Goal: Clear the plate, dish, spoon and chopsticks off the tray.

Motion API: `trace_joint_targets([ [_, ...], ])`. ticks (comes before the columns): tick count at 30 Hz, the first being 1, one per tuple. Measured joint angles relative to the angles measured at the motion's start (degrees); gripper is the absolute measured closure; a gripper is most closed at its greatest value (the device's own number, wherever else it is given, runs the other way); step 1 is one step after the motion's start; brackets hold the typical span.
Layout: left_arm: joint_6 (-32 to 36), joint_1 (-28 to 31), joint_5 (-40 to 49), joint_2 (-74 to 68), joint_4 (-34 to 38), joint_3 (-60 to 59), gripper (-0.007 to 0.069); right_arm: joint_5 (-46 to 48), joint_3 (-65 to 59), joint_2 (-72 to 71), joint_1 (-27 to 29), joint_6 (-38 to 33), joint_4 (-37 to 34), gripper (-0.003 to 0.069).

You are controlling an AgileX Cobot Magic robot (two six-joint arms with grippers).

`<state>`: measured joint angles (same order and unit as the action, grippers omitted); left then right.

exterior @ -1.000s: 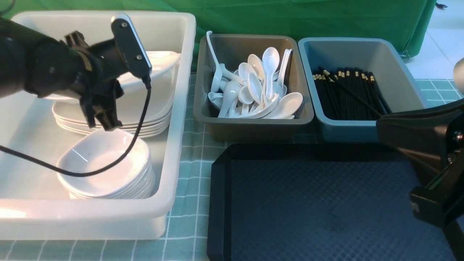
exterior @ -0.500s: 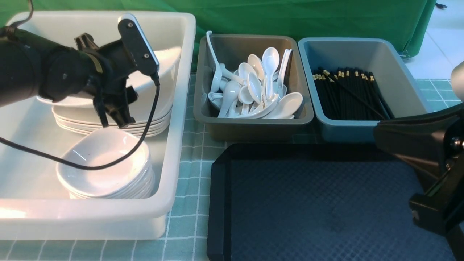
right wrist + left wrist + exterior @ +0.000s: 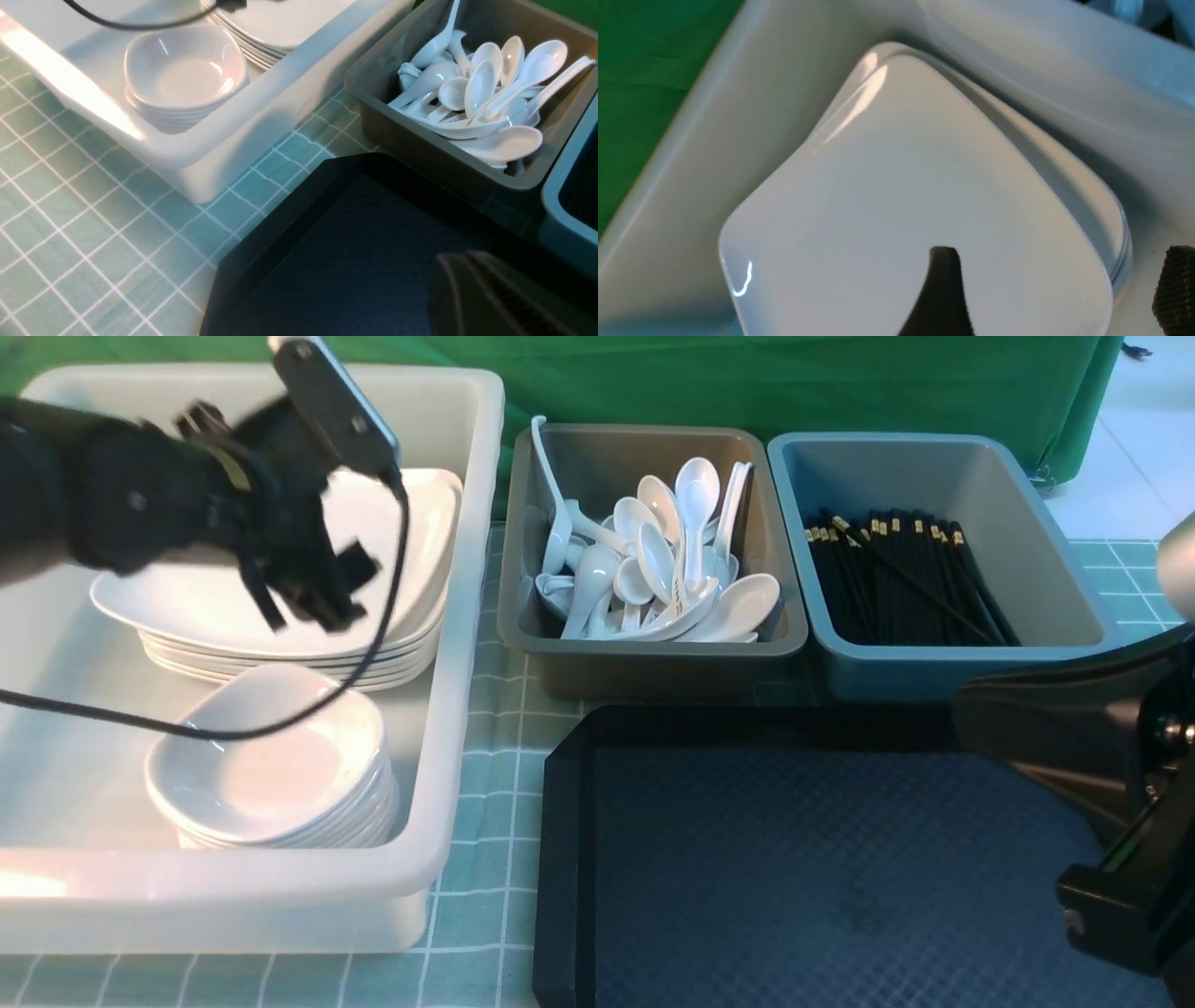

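Observation:
The white plate (image 3: 205,602) (image 3: 878,186) lies on top of a stack of like plates in the white bin (image 3: 448,709). My left gripper (image 3: 313,609) (image 3: 1057,284) hovers just over the plate's near corner, open and holding nothing. A stack of small white dishes (image 3: 271,765) (image 3: 187,70) sits in front of the plates. White spoons (image 3: 672,560) (image 3: 481,88) fill the grey bin, and black chopsticks (image 3: 896,579) lie in the blue-grey bin. The black tray (image 3: 560,859) (image 3: 261,242) shows only bare floor. My right gripper (image 3: 467,275) hangs shut over the tray's right side.
The grey bin (image 3: 644,658) and the blue-grey bin (image 3: 934,677) stand side by side behind the tray. A green checked cloth (image 3: 485,756) covers the table, with a green curtain (image 3: 747,383) behind. The left arm's cable (image 3: 187,733) droops over the dishes.
My left gripper opened and let go of the plate, which dropped from a tilt onto the stack. The gripper then rose and moved back. The right arm barely shifted.

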<state>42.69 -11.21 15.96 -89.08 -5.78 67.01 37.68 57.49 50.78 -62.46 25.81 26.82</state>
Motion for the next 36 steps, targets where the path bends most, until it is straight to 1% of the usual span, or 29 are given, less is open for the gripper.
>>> trace_joint_targets([
  [2, -0.07, -0.14, 0.3, 2.38, 2.9, 0.0, 0.007, 0.0, 0.0, -0.33, 0.0, 0.0, 0.0, 0.0638],
  [3, -0.43, -0.58, 0.43, 6.34, 8.46, 0.0, 0.0102, 0.04, 0.0, -0.92, 0.0, -0.33, -0.05, 0.0638],
  [4, -0.44, -0.76, 0.43, 6.85, 9.12, 0.0, 0.0107, 0.09, 0.0, -0.98, 0.0, -0.45, -0.05, 0.0638],
  [5, -1.12, -1.21, 0.43, 9.97, 13.21, 0.0, 0.0149, 0.36, 0.0, -1.31, 0.0, -1.02, -0.05, 0.0638],
  [6, -1.47, -1.75, 0.46, 12.26, 15.23, 0.0, 0.0186, 0.66, 0.0, -1.65, 0.0, -1.29, -0.05, 0.0638],
  [7, -1.61, -1.87, 0.65, 12.88, 17.22, 0.0, 0.0207, 0.77, 0.0, -1.73, 0.0, -1.29, -0.05, 0.0638],
  [8, -2.23, -2.52, 1.65, 17.1, 20.68, 0.0, 0.028, 1.84, 0.0, -2.24, 0.0, -1.46, -0.1, 0.0638],
  [10, -2.59, -3.03, 4.89, 23.69, 25.54, 0.01, 0.0453, 4.04, 0.0, -3.12, 0.0, -1.59, -0.12, 0.0638],
  [12, -2.61, -3.11, 7.51, 29.57, 28.74, -0.68, 0.0552, 7.37, 0.0, -4.18, 0.0, -1.71, -0.12, 0.0638],
  [13, -2.66, -3.11, 8.01, 32.6, 30.23, -2.19, 0.0585, 9.05, 0.0, -4.62, 0.0, -1.71, -0.16, 0.0638],
  [14, -2.66, -3.11, 8.07, 33.21, 30.54, -2.5, 0.0585, 9.38, 0.0, -4.71, 0.0, -1.71, -0.16, 0.0638],
  [15, -2.66, -3.11, 8.2, 38.68, 33.16, -5.86, 0.0608, 12.37, 0.0, -5.6, 0.0, -1.58, -0.16, 0.0638],
  [16, -2.38, -3.11, 8.28, 41.65, 34.37, -9.07, 0.0614, 13.54, 0.0, -5.91, 0.0, -1.29, -0.16, 0.0638],
  [17, -2.39, -3.11, 8.28, 42.23, 34.62, -9.65, 0.0614, 13.82, 0.0, -5.99, 0.0, -1.29, -0.16, 0.0638],
  [19, -0.83, -3.11, 7.14, 48.89, 37.51, -17.51, 0.0617, 16.23, 0.0, -6.81, 0.0, -0.88, -0.16, 0.0638],
  [22, 0.21, -3.11, 3.11, 55.91, 41.83, -27.17, 0.0617, 17.21, 0.0, -6.93, 0.0, -0.77, -0.16, 0.0638],
  [25, 0.43, -3.11, -2.19, 61.36, 44.2, -34.83, 0.0616, 17.21, 0.0, -6.93, 0.0, -0.45, -0.16, 0.0638],
  [29, 0.43, -3.11, -9.16, 66.91, 44.6, -41.14, 0.0615, 17.27, 0.0, -6.93, 0.0, 0.41, -0.16, 0.0636],
  [34, 0.53, -3.11, -9.56, 68.13, 43.21, -42.25, 0.0615, 17.34, 0.0, -6.93, 0.0, 0.41, -0.16, 0.0631],
  [36, 0.53, -3.11, -8.84, 68.13, 40.26, -42.25, 0.0614, 17.34, 0.0, -6.93, 0.0, 0.46, -0.16, 0.0625],
])
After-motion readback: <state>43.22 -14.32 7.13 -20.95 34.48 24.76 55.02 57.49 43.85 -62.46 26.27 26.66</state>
